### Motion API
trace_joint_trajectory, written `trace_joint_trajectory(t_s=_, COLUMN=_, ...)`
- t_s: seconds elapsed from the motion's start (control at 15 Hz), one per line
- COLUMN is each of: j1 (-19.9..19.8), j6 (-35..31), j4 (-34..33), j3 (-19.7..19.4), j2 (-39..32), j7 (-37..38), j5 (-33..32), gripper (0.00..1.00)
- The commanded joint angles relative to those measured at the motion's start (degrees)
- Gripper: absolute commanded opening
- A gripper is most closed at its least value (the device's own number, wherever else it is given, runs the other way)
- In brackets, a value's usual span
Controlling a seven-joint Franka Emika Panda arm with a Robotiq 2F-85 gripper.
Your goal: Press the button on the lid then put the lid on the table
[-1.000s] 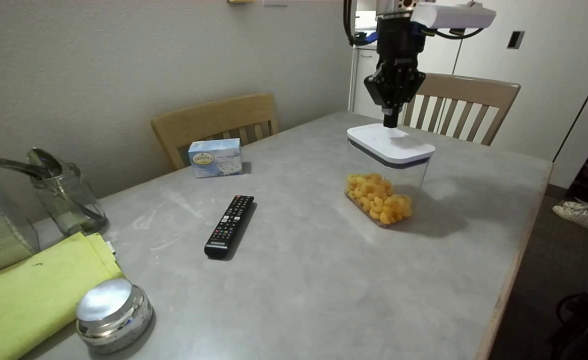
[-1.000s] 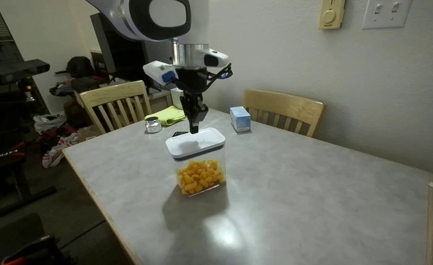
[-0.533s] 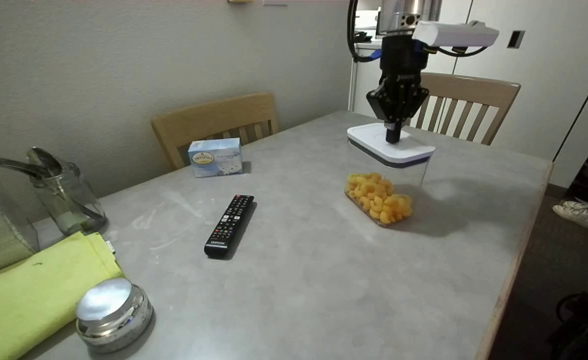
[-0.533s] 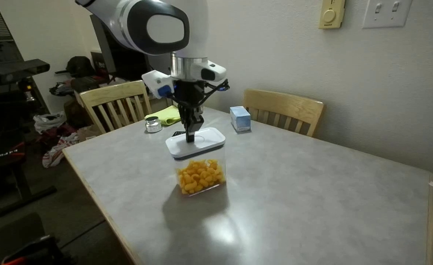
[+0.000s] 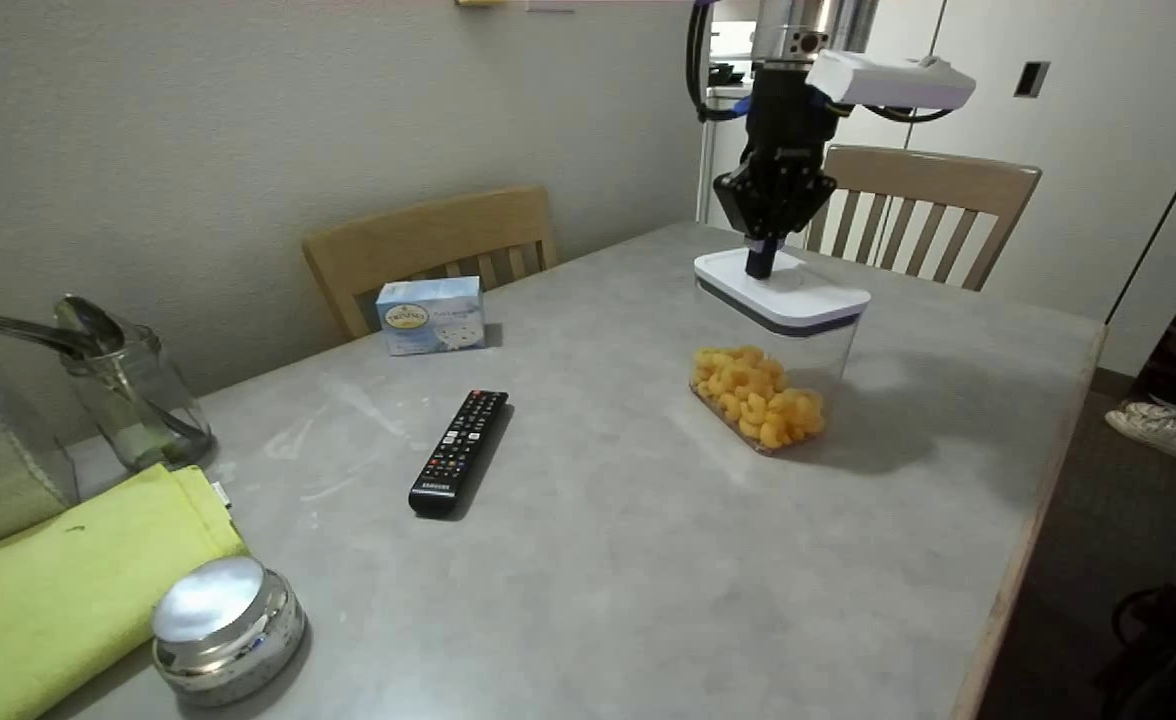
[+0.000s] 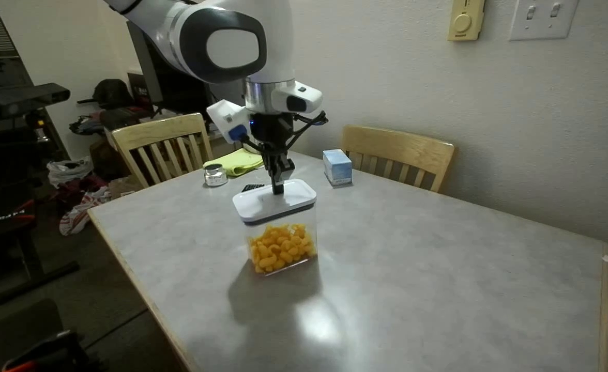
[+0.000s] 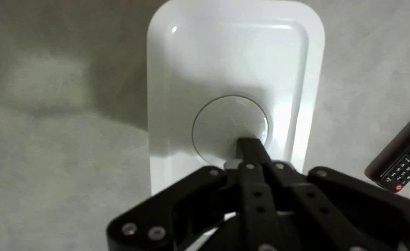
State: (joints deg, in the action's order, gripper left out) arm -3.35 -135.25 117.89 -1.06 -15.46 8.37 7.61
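Observation:
The white rounded-rectangle lid sits on a clear container of orange curled snacks; the lid shows in both exterior views. The round white button is outlined by a thin dark ring at the lid's centre in the wrist view. My gripper is shut and empty, pointing down, with its tips over the lower right part of the button. It also shows in both exterior views. I cannot tell whether the tips touch the button. The container stands upright on the grey table.
A black remote, a blue tea box, a silver round-lidded jar, a yellow-green cloth and a glass jar with cutlery lie on the table. Wooden chairs stand at its edges.
My gripper came down from above the lid, then shifted sideways across it to the button, rising slightly in the last half second. The lid and container have not moved.

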Motion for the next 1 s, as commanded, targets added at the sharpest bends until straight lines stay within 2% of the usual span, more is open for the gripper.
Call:
trace_joint_trajectory(t_s=0.0, j1=0.33, j6=-1.75, j4=1.53, j3=-0.88, j2=0.3, j7=-0.48, j5=-0.82, gripper=0.0)
trace_joint_trajectory(t_s=0.67, j1=0.74, j6=-1.45, j4=2.2, j3=-0.57, j2=-1.12, j7=-0.65, j5=-1.23, gripper=0.0)
trace_joint_trajectory(t_s=0.93, j1=1.25, j6=-0.06, j4=2.66, j3=-1.3, j2=-1.66, j7=0.05, j5=-4.79, gripper=0.0)
